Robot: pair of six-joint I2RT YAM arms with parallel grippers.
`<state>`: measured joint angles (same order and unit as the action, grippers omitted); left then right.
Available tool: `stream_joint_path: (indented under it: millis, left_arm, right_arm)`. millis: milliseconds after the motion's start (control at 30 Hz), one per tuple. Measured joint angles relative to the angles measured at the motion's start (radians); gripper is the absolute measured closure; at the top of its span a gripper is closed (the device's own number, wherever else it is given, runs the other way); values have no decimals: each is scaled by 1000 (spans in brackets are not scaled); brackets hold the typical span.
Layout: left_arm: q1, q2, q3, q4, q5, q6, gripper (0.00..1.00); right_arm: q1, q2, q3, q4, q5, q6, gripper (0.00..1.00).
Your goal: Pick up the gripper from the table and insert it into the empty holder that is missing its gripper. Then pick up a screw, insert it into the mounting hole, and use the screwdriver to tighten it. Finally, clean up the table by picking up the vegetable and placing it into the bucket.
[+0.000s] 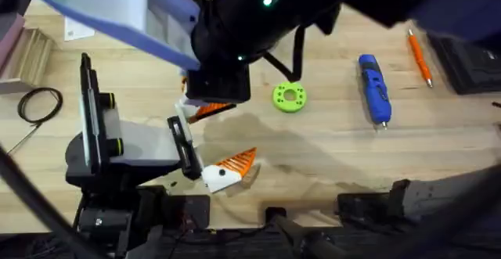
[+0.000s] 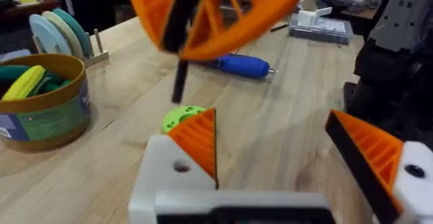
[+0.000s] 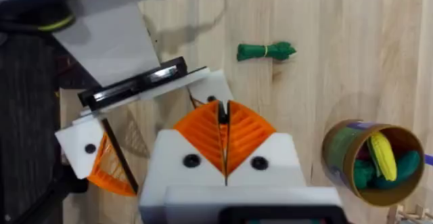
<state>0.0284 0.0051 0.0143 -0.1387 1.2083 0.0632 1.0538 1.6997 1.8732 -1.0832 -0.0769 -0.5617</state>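
Desk [image 1: 329,145]: one screwdriver [image 1: 374,88], one vegetable [image 3: 265,51], one bucket [image 3: 369,162], one disc [image 1: 290,97]; left end effector [image 2: 281,156] wide, right end effector [image 3: 224,130] pinched closed on a screw.

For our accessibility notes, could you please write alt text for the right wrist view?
The right gripper, its white fingers with orange pads pressed shut, hangs above a wooden table beside the left gripper. A dark green vegetable lies on the wood, and a bucket holds yellow and green toy pieces.

overhead: high, looking down and forward over desk [image 1: 438,145] | left wrist: low, level across desk | right wrist: close, straight down | shared by wrist views: bucket [image 2: 42,103] [image 3: 365,163]
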Motion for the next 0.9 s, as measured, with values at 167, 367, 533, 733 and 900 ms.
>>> stream_joint_path:
  millis: [167, 367, 533, 733, 900]
  left_arm:
    - [0, 0, 0, 0, 0, 0, 15]
    - [0, 0, 0, 0, 0, 0, 16]
    - [0, 0, 0, 0, 0, 0, 15]
    - [0, 0, 0, 0, 0, 0, 15]
    - [0, 0, 0, 0, 0, 0, 15]
  right_arm:
    - [0, 26, 0, -17, 0, -19, 995]
    - [0, 29, 0, -17, 0, -23, 995]
    - [0, 30, 0, -17, 0, -23, 995]
    - [0, 30, 0, -37, 0, -23, 995]
    - [0, 30, 0, -54, 0, -23, 995]
